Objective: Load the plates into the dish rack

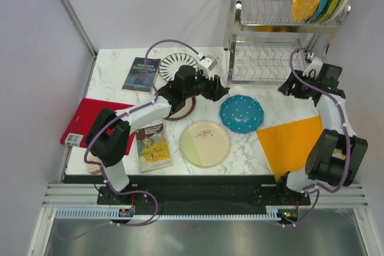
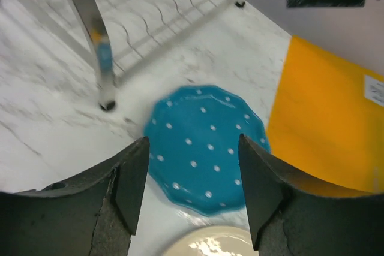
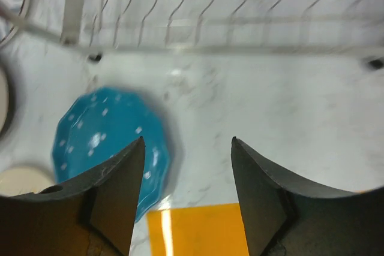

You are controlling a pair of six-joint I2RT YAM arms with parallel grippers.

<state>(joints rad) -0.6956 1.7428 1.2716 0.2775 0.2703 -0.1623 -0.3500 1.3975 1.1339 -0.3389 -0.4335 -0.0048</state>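
Hovering wide open and empty, the left hand (image 2: 192, 148) hangs over the scalloped teal plate (image 1: 242, 113) with white dots. It's lying flat on the marbled surface (image 2: 36, 112), just beside the shiny wire dish rack (image 1: 264, 25). The right hand (image 3: 187, 148) is gaping too, gripping nothing, near the rack's wavy lower shelf.

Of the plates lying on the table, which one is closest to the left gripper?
The teal plate with white dots, lying flat just ahead of the left gripper. The cream plate, striped plate and maroon-rimmed plate all lie farther from it.
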